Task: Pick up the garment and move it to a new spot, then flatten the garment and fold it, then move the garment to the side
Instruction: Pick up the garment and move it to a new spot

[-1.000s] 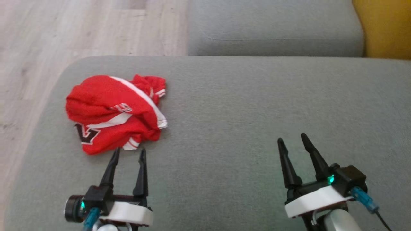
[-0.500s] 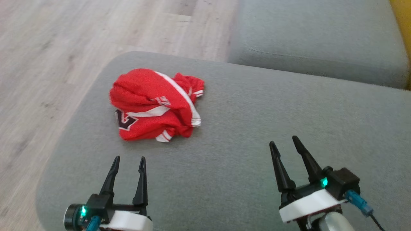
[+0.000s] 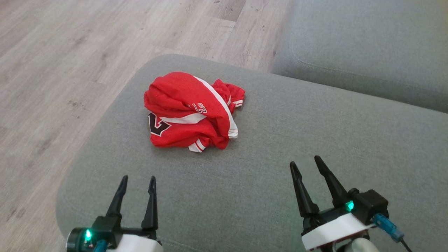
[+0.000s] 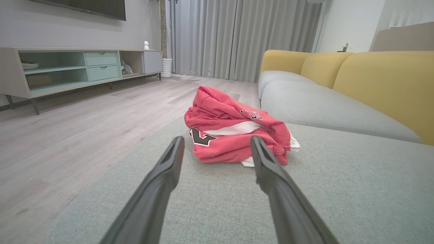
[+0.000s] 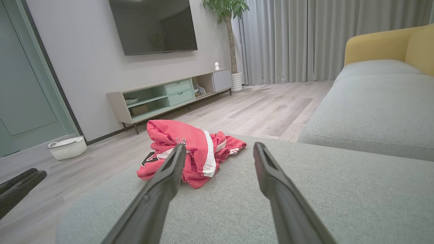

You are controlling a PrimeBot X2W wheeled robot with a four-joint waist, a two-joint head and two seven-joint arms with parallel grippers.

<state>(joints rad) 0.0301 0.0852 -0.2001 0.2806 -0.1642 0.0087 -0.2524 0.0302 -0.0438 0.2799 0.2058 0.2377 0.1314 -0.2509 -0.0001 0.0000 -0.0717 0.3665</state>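
Overhead: crumpled red garment [image 3: 190, 112] on the grey cushion [image 3: 315, 147] — both hands empty.
Bunched with white trim showing, the garment lies near the cushion's rounded corner, at about 11 o'clock from centre, close to the wooden floor [image 3: 70, 52]. The left hand [image 3: 138, 178], at 7 o'clock, has its fingers spread wide and grips nothing; the garment sits at its 1 o'clock, apart from it. The right hand [image 3: 304, 161], at 5 o'clock — equally spread and empty — has the garment at its 10 o'clock.

Bare cushion [image 3: 280, 182], open passage — garment [image 3: 189, 108] heaped leftward
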